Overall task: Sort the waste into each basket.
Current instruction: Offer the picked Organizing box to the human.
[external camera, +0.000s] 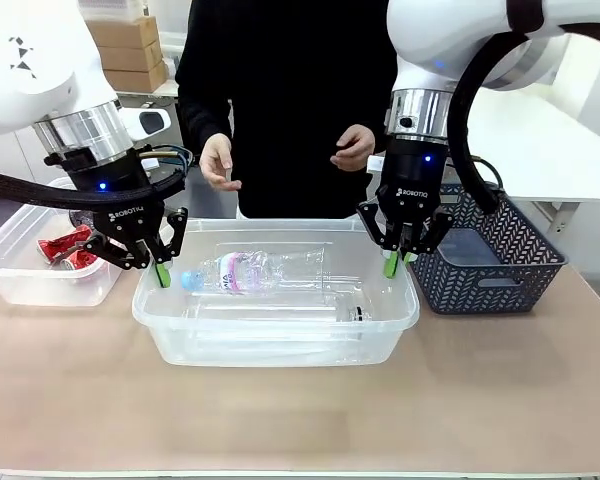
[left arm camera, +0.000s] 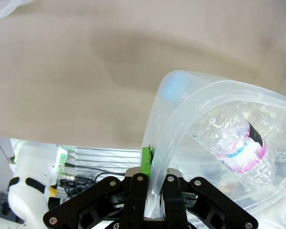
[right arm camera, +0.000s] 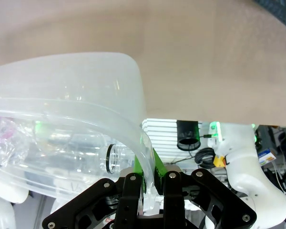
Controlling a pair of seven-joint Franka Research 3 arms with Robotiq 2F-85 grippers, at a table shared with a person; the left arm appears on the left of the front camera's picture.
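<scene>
bottles (external camera: 242, 271) in middle tub (external camera: 280, 340) | cans (external camera: 65, 250) in left tub (external camera: 40, 285) | basket (external camera: 490, 255) right

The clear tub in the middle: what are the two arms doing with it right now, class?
Both grippers are clamped on the middle tub's rim, the left gripper at one end and the right gripper at the other. Clear plastic bottles lie inside it. A second tub holds red cans. The person's hands hover empty behind.

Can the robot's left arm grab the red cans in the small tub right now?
Probably not yet: the left gripper is shut on the rim of the big tub. The red cans lie in the small tub beside it, uncovered.
</scene>
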